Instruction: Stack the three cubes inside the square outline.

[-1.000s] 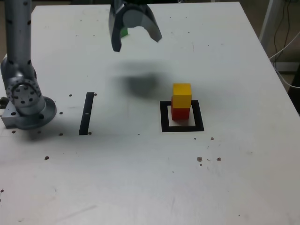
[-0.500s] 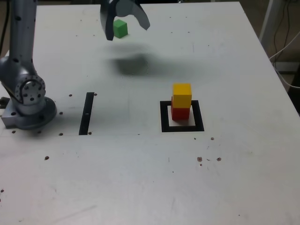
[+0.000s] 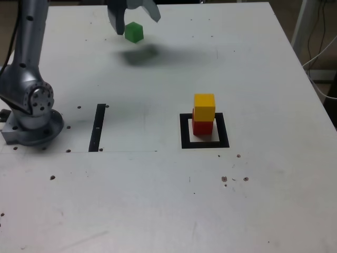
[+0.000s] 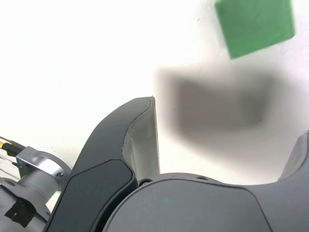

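Note:
The green cube (image 3: 134, 32) lies alone on the white table near the far edge, at the exterior view's left. My gripper (image 3: 135, 21) hangs open just above and behind it, nothing between its fingers. In the wrist view the green cube (image 4: 254, 24) sits beyond the open gripper (image 4: 229, 116), whose shadow falls on the table between them. The yellow cube (image 3: 204, 107) rests on the red cube (image 3: 202, 127), slightly offset, inside the square outline (image 3: 184, 132) at mid-table.
A narrow black strip (image 3: 97, 127) lies on the table at the exterior view's left, near the arm's base (image 3: 31, 113). Small dark specks dot the surface. Cables hang past the table's edge (image 3: 316, 58) at the exterior view's right.
The open gripper has travelled toward the far left of the exterior view, to just above the green cube. Its shadow followed. The cubes have not moved.

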Controlling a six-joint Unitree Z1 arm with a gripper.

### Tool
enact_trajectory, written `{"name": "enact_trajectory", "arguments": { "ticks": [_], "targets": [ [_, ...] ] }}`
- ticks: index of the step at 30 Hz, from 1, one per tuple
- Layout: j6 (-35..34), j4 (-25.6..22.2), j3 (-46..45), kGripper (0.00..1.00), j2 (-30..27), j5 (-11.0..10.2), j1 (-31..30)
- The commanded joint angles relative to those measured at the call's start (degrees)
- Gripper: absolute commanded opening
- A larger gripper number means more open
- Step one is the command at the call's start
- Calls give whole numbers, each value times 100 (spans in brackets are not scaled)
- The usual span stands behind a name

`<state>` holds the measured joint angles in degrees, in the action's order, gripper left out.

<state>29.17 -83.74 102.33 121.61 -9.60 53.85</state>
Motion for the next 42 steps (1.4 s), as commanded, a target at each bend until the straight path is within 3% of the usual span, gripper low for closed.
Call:
{"name": "enact_trajectory", "arguments": {
  "ticks": [1, 23, 33, 42],
  "targets": [
    [17, -62, 139, 100, 118, -8, 87],
    [70, -438, 1453, 99, 1038, 24, 677],
    [-850, -529, 1307, 99, 1085, 299, 688],
    [-965, -522, 1318, 99, 1119, 305, 688]
  ]
}}
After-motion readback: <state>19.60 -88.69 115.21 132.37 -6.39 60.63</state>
